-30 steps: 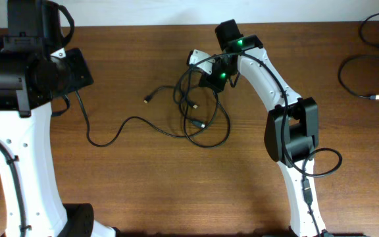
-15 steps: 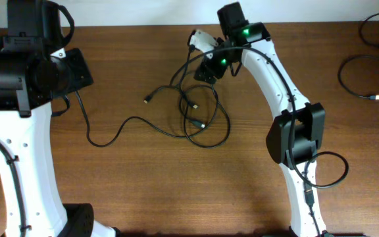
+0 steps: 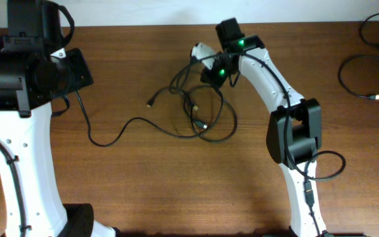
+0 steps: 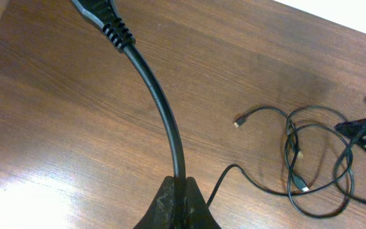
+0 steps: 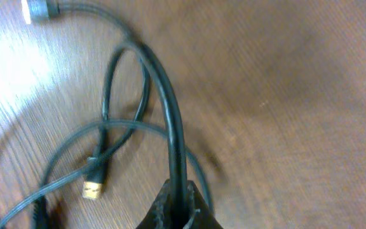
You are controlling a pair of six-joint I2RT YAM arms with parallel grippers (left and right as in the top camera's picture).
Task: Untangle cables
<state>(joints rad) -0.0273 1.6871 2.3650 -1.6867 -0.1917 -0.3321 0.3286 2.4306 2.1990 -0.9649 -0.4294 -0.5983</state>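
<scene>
LEFT ARM ANCHORS, RIGHT ARM PULLS: The left claw (image 4: 175, 202), set back at the worktop's (image 3: 143, 191) left edge, pinches one cord just behind its plug, apparently to anchor that end. Its slack snakes across to the knot. Mid-worktop, the cables (image 3: 201, 125) lie in overlapping loops with gold-tipped plugs poking out. Beyond, the right arm stretches forward and bends leftward. The right claw (image 5: 178, 203) is clamped on a loop at the knot's far side, seemingly to draw it free.

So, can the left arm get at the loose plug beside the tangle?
Probably not yet. Only bare table lies before the loose plug, but the left gripper is shut on a cable and would have to drop it first.
</scene>
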